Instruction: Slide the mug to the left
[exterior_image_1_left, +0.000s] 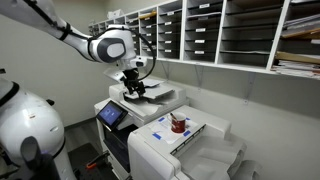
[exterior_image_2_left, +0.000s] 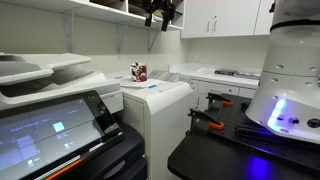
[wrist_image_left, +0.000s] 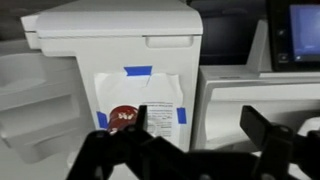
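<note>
Task is judged not begun: fingers (wrist_image_left: 268, 135) are spread wide and empty, mug (exterior_image_1_left: 178, 124) is seen untouched on white printer, well below them, so descent, contact and leftward slide are left.

I count 1 mug (exterior_image_1_left: 178, 124), 1 gripper (exterior_image_1_left: 135, 88) and 2 machines: 1 white printer (exterior_image_1_left: 205, 150), 1 copier (exterior_image_1_left: 160, 96) w/ 1 touchscreen (exterior_image_1_left: 112, 115). Approx. 3 blue tape bits (wrist_image_left: 138, 72) in wrist view.
</note>
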